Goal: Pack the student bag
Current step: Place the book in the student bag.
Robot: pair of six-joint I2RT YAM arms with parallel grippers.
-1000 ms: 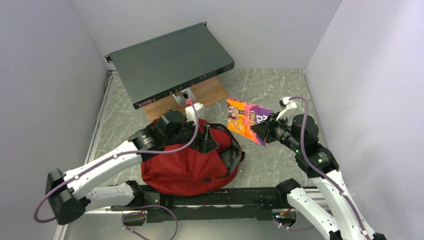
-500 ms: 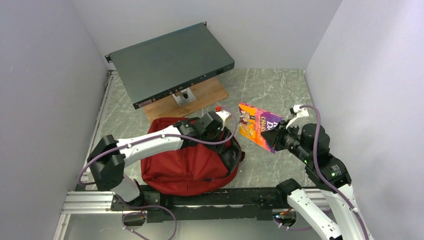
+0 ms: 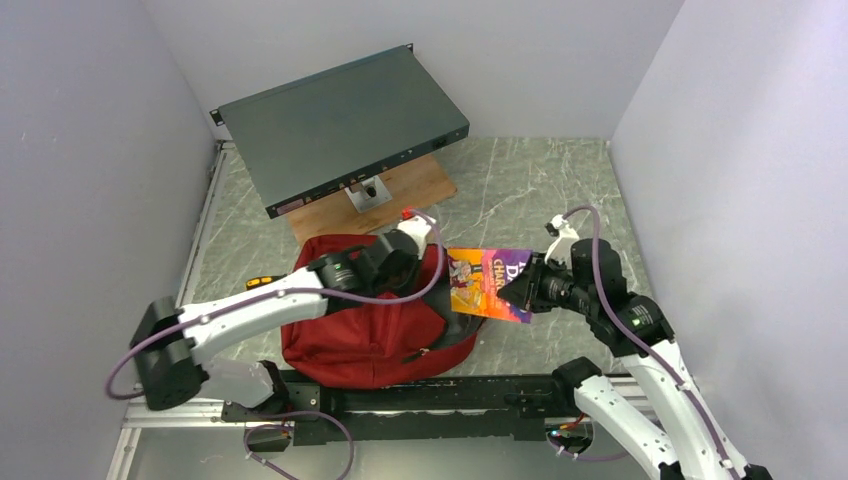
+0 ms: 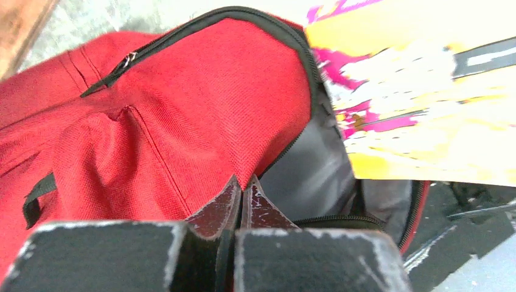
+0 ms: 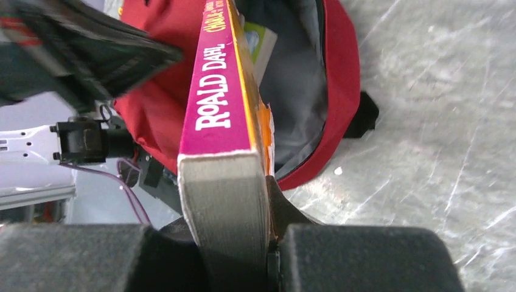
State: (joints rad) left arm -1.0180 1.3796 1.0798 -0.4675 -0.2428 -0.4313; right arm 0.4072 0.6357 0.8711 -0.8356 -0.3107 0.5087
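The student bag (image 3: 350, 335) lies red and soft near the front, its mouth facing right and showing grey lining (image 4: 316, 164). My left gripper (image 3: 420, 275) reaches over it. In the left wrist view its jaws (image 4: 243, 188) are pinched shut on the edge of the red flap (image 4: 182, 91). My right gripper (image 3: 515, 290) is shut on a yellow and magenta Roald Dahl book (image 3: 487, 282), spine (image 5: 219, 103) up, its far end over the bag's open mouth (image 5: 341, 73). Another book (image 5: 258, 45) shows inside the bag.
A flat dark-grey rack unit (image 3: 340, 125) sits tilted on a wooden board (image 3: 400, 195) at the back left. Grey walls close in both sides. A black rail (image 3: 420, 395) runs along the near edge. Marble tabletop (image 3: 540, 180) lies behind the book.
My left gripper has closed on the bag's flap. The right arm has carried the book leftward, from beside the bag to over its mouth.
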